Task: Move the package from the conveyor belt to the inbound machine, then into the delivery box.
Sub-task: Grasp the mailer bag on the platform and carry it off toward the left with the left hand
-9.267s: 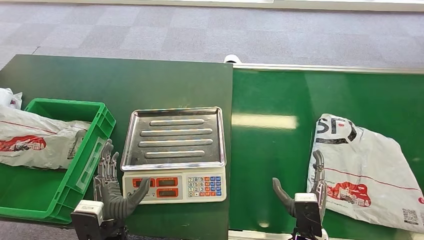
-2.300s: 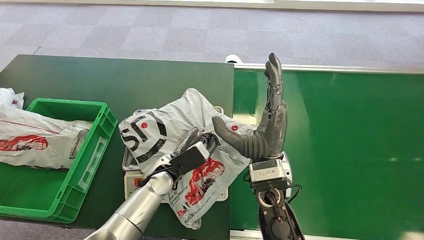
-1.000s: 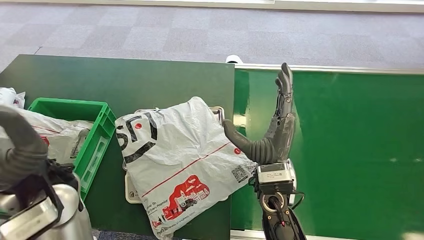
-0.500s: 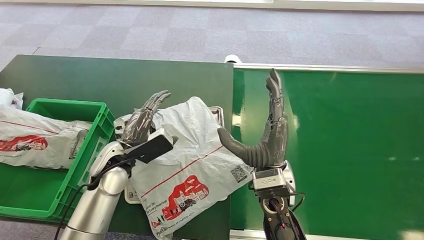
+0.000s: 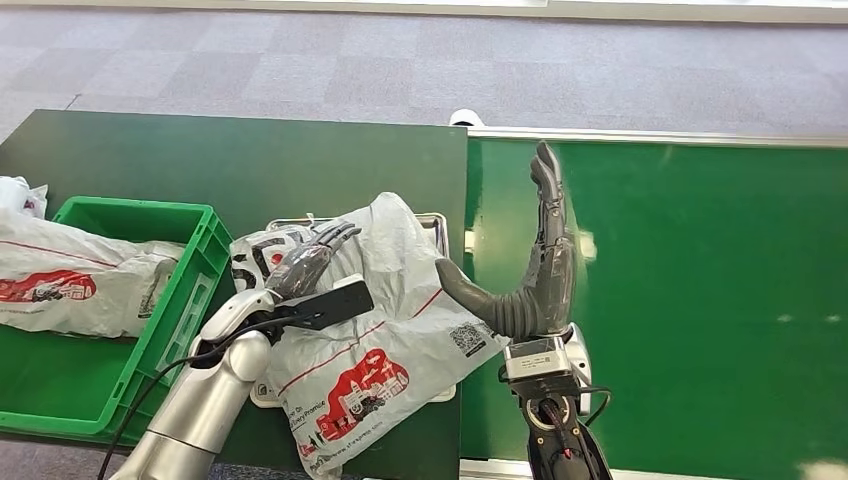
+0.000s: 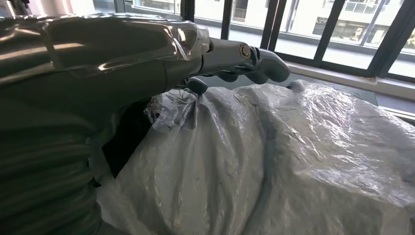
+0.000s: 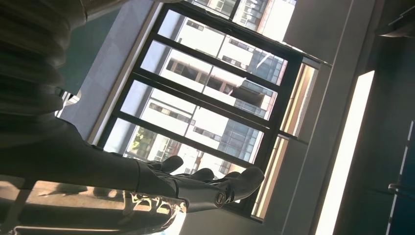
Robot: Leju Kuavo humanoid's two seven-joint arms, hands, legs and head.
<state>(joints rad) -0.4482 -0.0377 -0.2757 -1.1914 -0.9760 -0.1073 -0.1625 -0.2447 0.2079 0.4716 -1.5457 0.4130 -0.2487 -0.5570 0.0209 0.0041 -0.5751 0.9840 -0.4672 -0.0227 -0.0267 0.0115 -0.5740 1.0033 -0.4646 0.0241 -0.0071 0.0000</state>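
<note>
The package (image 5: 380, 330) lies across the scale tray (image 5: 436, 222), its lower end overhanging; the left hand (image 5: 305, 262) rests on its upper left with fingers stretched, gripping nothing; the right hand (image 5: 535, 265) stands open beside it; gather a firm fold before carrying it to the green box (image 5: 190, 275).

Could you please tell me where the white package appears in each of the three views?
Head view: white package lies lower centre, over the scale tray.
Left wrist view: it spreads across the lower and right part.
Right wrist view: not in it.
Shared landmark: the left hand resting on the package.
</note>
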